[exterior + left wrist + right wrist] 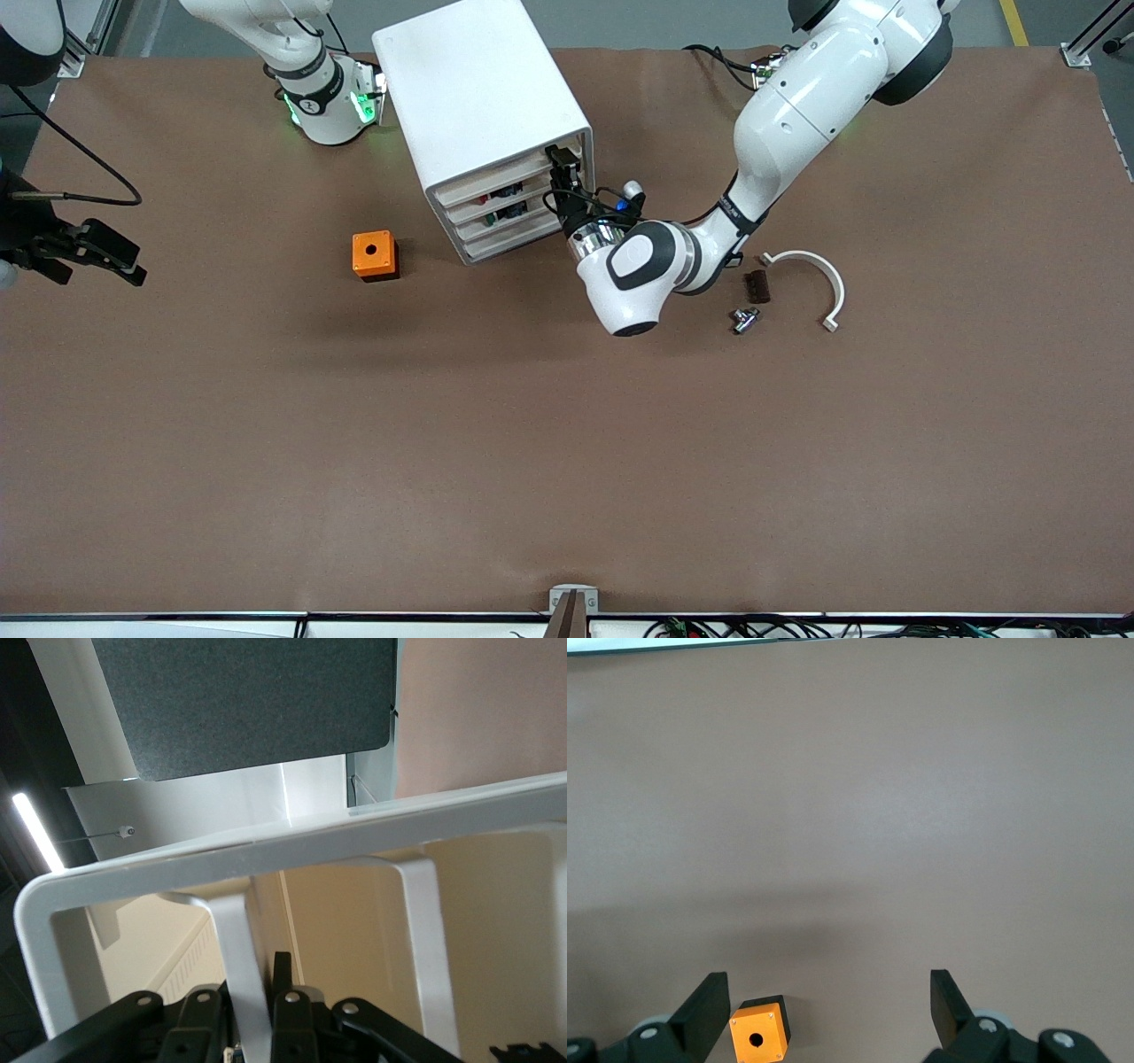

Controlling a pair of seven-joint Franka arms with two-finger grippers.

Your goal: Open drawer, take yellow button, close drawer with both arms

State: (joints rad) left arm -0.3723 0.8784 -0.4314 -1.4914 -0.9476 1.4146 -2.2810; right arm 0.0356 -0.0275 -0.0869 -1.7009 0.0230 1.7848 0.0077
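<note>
The left gripper (561,168) was at the front of the drawer cabinet (483,106), gripping its top drawer. The orange cube (374,255) stood off the cabinet's other side, toward the right arm's end. The bare table (532,461) nearer the camera gave wide room to pass.

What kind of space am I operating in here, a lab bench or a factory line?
Most likely a robotics lab bench: a brown-covered table edged by aluminium framing, with cables along its edge and staged props such as a white drawer cabinet and an orange cube.
</note>
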